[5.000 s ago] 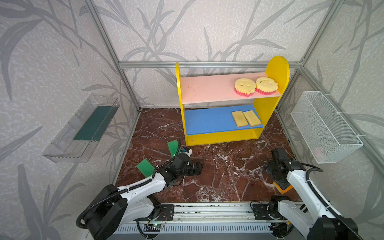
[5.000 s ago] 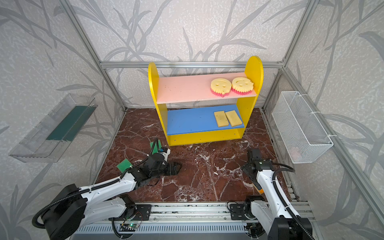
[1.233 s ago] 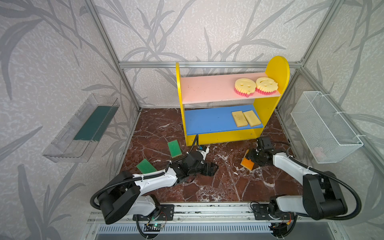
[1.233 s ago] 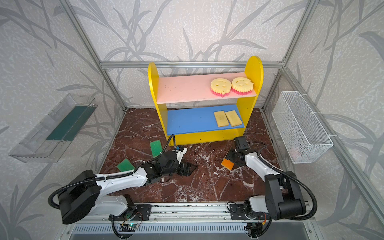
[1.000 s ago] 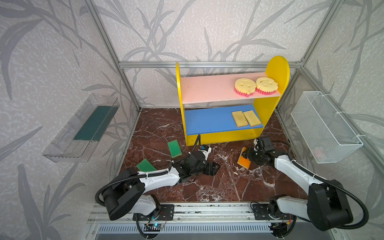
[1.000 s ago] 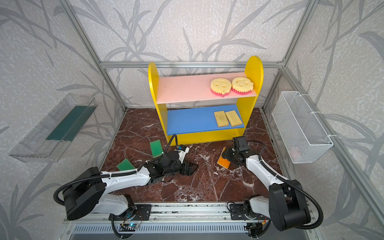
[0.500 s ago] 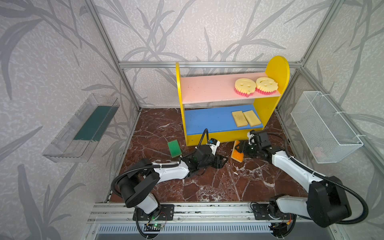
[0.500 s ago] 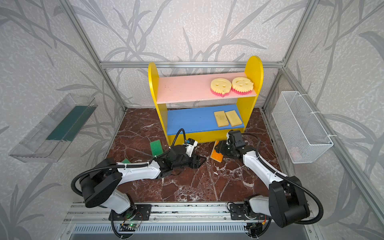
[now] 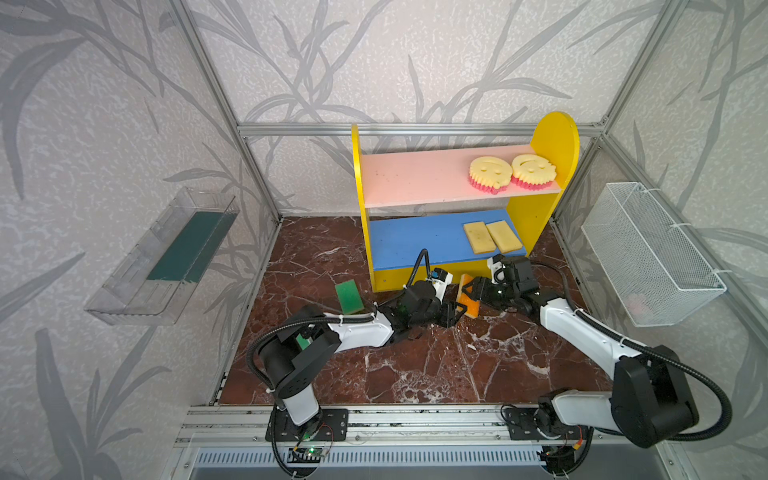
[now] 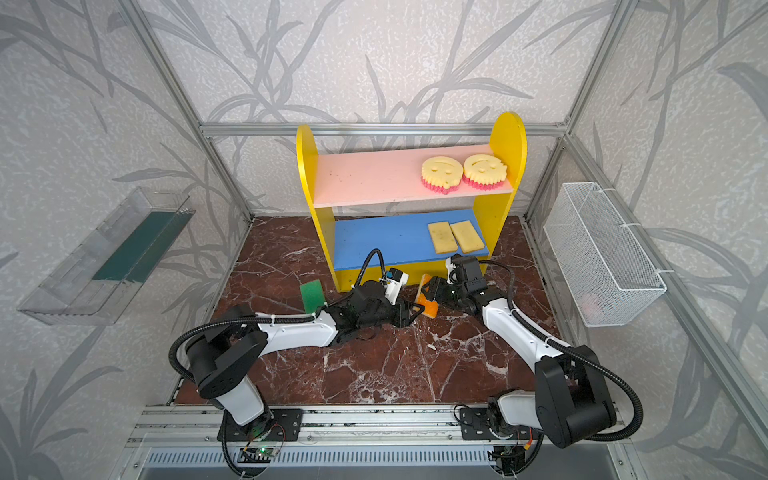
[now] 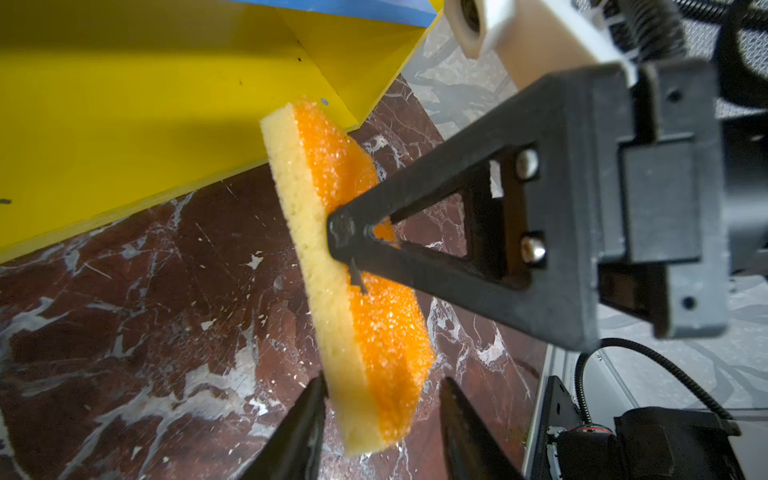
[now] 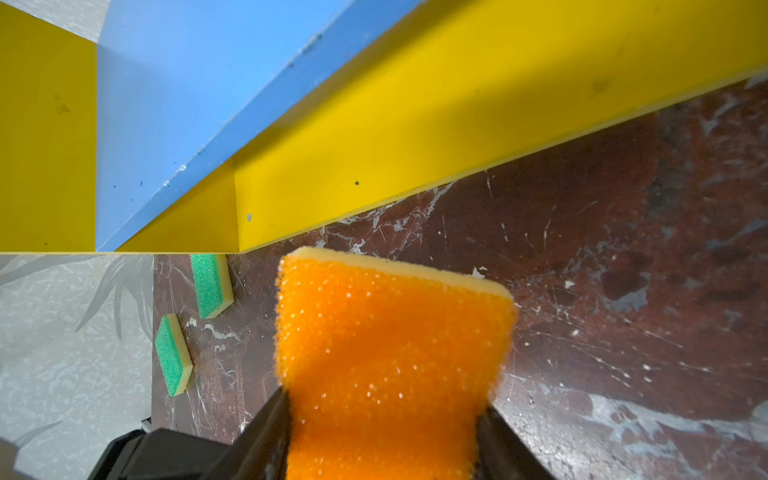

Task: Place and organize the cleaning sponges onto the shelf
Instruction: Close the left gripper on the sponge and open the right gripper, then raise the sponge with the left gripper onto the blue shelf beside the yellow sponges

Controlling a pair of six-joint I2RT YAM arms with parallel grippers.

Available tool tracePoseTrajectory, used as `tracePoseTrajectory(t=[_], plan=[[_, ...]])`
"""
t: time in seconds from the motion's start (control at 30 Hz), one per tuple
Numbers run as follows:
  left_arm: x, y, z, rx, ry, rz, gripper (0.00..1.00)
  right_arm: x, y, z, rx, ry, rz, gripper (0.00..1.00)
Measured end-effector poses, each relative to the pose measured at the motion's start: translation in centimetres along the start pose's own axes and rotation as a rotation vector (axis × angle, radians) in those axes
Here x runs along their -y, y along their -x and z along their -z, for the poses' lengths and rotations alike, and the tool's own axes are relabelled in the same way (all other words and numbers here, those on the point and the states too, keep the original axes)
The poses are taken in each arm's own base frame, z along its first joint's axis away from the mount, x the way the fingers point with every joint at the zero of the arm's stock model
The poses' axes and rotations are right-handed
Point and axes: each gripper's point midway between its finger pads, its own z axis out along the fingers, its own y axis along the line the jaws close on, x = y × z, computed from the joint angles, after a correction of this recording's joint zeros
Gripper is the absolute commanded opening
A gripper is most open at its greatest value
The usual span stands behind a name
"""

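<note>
R end effector (image 12: 382,405) is clamped across the orange sponge (image 12: 390,332), foam pinched in at the waist. It holds the sponge on edge, low over the table (image 9: 415,374) just in front of the shelf (image 9: 544,216) base, free end sticking out toward the other arm. L end effector (image 11: 380,399) straddles that free end: one finger touches the yellow side, the other stands off the orange face, so no grip yet. Looks like a handover, prob. bc the L arm has the clearer line to the bare stretch of the blue board (image 9: 415,239).

Sorting seems to go by type. Two smileys (image 9: 490,172) sit side by side on the pink board (image 9: 415,178), and two pale rectangles (image 9: 480,237) are paired on the blue board by the round-topped side. Two green sponges (image 12: 210,284) lie on the table near the shelf's other side, not shelved yet. R should hold until L has both faces.
</note>
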Motion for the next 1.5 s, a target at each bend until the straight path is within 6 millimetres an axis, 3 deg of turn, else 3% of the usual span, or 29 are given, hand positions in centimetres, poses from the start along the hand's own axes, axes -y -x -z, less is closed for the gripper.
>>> tracePoseTrajectory(t=[0.23, 0.57, 0.7, 0.93, 1.1, 1.2, 1.37, 1.5], plan=[[-0.1, -0.1, -0.2, -0.002, 0.0, 0.018, 0.0, -0.4, 0.2, 0.0, 0.006, 0.02, 0.001, 0.62], [-1.4, -0.6, 0.4, -0.023, 0.081, -0.002, 0.0, -0.6, 0.3, 0.6, 0.018, 0.02, 0.039, 0.88], [-1.6, 0.3, 2.0, -0.009, 0.14, -0.029, 0.0, -1.2, 0.6, 1.7, 0.046, 0.028, 0.07, 0.9], [-2.1, 2.4, 6.0, 0.042, 0.277, -0.078, 0.0, -2.9, 2.0, 5.5, 0.155, 0.078, 0.111, 0.91], [-3.6, 2.6, 7.5, 0.01, 0.438, -0.13, 0.0, -1.7, 2.1, 7.1, 0.189, 0.067, 0.089, 0.9], [-3.1, 4.3, 8.1, 0.017, 0.508, -0.182, 0.0, -0.5, 1.7, 7.4, 0.187, 0.048, 0.065, 0.91], [-1.8, 9.2, 8.4, 0.072, 0.61, -0.266, 0.0, 0.4, 1.3, 8.0, 0.187, 0.04, 0.047, 0.9], [-2.4, 10.5, 8.0, 0.066, 0.68, -0.315, 0.0, 0.4, 1.0, 8.2, 0.182, 0.047, 0.051, 0.91]])
